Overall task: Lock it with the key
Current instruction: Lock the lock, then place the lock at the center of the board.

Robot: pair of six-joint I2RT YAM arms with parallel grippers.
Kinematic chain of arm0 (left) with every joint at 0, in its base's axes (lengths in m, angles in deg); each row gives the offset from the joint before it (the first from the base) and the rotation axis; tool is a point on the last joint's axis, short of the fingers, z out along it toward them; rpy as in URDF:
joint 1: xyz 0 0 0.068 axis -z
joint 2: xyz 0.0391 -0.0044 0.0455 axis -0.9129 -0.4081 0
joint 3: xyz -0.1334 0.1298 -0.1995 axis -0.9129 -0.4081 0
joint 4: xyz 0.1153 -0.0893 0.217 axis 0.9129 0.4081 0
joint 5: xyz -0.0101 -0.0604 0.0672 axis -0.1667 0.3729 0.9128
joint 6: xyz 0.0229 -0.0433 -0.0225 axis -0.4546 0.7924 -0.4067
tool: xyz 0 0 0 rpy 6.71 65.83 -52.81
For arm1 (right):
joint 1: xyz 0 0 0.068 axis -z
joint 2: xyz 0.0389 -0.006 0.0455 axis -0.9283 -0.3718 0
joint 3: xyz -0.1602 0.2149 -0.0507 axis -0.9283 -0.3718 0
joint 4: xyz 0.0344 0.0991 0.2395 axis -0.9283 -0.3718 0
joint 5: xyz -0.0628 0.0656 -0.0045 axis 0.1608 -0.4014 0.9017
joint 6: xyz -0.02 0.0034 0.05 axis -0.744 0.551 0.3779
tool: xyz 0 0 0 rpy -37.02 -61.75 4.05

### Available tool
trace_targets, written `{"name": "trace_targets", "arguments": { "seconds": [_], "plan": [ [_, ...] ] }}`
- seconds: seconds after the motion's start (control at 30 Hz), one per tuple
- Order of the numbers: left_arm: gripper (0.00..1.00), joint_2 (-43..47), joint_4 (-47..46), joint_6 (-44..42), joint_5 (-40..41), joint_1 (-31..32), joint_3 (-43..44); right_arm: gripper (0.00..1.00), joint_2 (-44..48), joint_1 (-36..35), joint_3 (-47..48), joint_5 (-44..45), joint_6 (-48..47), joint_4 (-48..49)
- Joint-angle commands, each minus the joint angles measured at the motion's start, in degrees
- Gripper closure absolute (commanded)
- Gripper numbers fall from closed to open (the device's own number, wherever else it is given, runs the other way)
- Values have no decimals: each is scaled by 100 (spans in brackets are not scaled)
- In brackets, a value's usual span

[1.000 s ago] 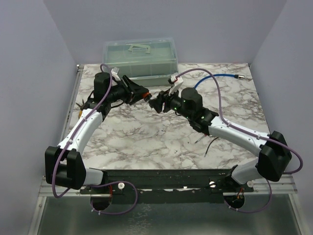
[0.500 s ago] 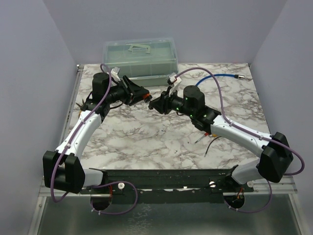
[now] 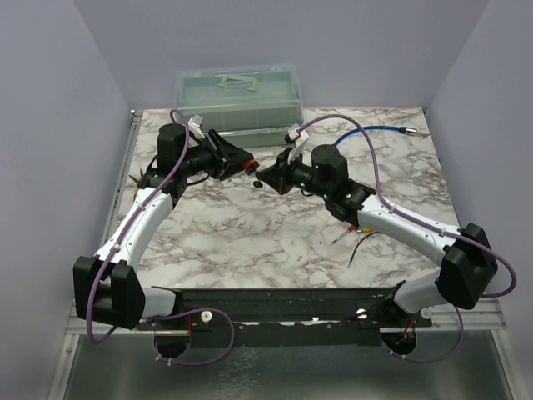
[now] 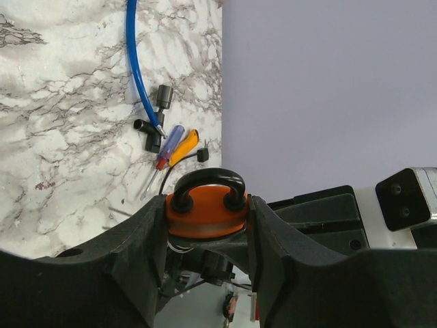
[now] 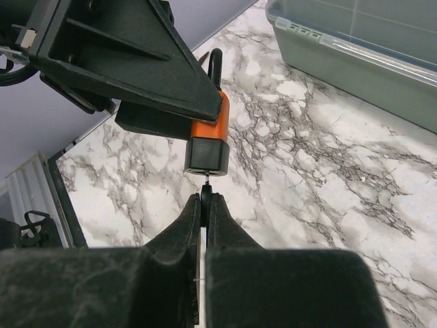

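While L gripper (image 4: 207, 236) is clamping the orange padlock (image 4: 205, 208) above the table (image 3: 250, 242), approx 11 o'clock of centre, R gripper (image 5: 205, 207) is pinching the key (image 5: 205, 196), tip meeting padlock's base at 6 o'clock.

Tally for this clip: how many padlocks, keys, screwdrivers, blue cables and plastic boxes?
Padlock: 1
Key: 1
Screwdriver: 1
Blue cable: 1
Plastic box: 1
Total: 5

no legible text, labels or numbers
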Motion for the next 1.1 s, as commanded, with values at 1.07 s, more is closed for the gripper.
{"name": "trace_targets", "arguments": {
  "seconds": [1.07],
  "plan": [
    [100, -770, 5322, -6459, 2077, -794, 1574, 100, 132, -15, -336, -2, -128, -85]
  ]
}}
